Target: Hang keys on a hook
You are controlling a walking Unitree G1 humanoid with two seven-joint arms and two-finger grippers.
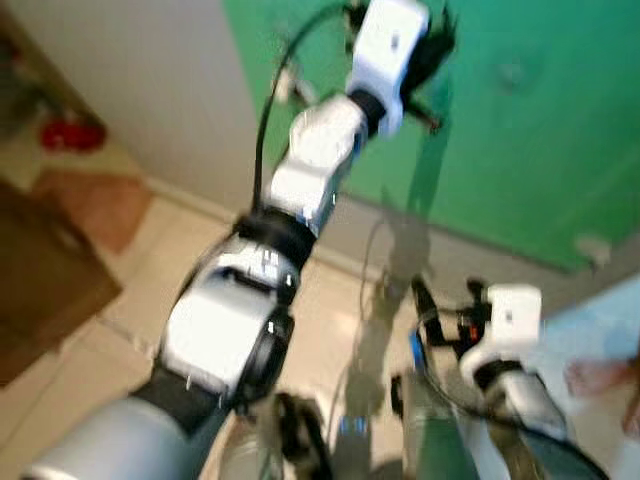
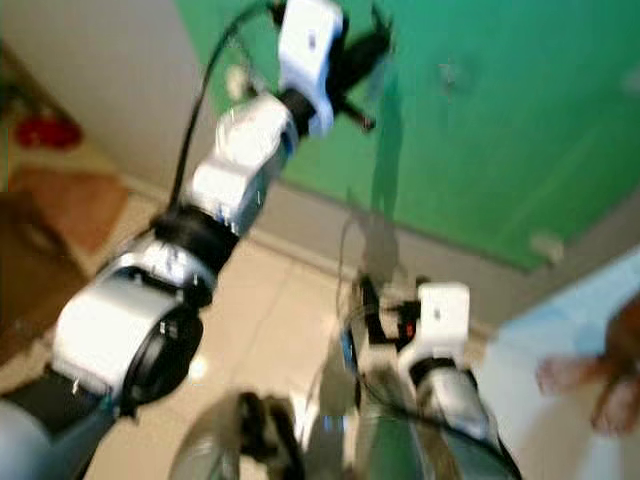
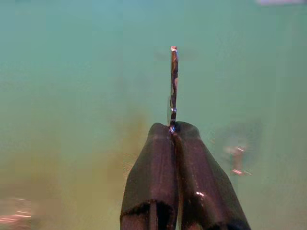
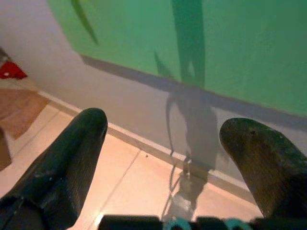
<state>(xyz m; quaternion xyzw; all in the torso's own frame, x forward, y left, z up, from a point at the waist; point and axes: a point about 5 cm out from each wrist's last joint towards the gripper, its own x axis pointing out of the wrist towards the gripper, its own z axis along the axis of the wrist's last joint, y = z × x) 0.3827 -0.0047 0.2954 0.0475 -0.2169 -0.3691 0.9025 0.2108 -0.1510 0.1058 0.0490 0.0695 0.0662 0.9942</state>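
1. Left gripper: raised high against the green wall, near the wall's left edge. The fingers are pressed together on a thin metal piece, judged to be the keys. The piece stands upright and edge-on beyond the fingertips.
2. Reason for the hold: pinching the low end leaves the upper part free, which should let it be presented to a hook.
3. Hook: a small blurred fitting shows on the green wall beside the left gripper. Whether it is the hook cannot be told. The keys are apart from it, so hanging is not yet done.
4. Right gripper: held low, over the tiled floor near the foot of the wall. The fingers are spread wide with nothing between them. This arm appears idle.
5. Containers: a brown cardboard box is on the floor at the left.
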